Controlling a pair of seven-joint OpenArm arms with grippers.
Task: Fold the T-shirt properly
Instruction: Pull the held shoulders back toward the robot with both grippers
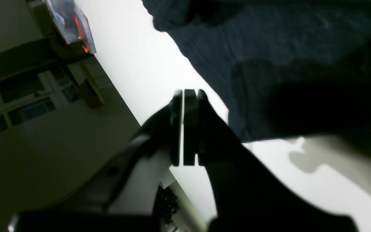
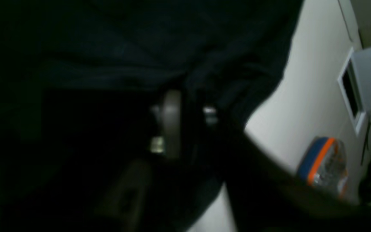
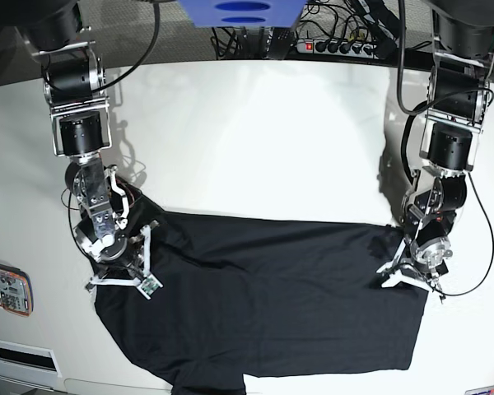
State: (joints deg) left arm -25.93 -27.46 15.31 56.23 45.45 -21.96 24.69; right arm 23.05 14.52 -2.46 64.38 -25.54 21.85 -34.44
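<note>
The black T-shirt (image 3: pixel 263 304) lies spread and wrinkled across the near half of the white table (image 3: pixel 247 140). My right gripper (image 3: pixel 122 284) is above the shirt's left edge, near a bunched sleeve. In the right wrist view the dark T-shirt (image 2: pixel 108 48) fills most of the picture, and the right gripper (image 2: pixel 190 122) has its jaws a little apart, with dark cloth around them. My left gripper (image 3: pixel 407 278) is raised above the shirt's right edge. In the left wrist view the left gripper (image 1: pixel 188 93) is shut and holds nothing, while the T-shirt (image 1: pixel 285 48) lies just beyond it.
An orange and blue packet (image 3: pixel 6 288) lies at the table's left edge, also seen as the packet (image 2: pixel 324 164). A white device (image 3: pixel 16 354) sits at the near left corner. A power strip (image 3: pixel 337 45) and cables lie behind the table.
</note>
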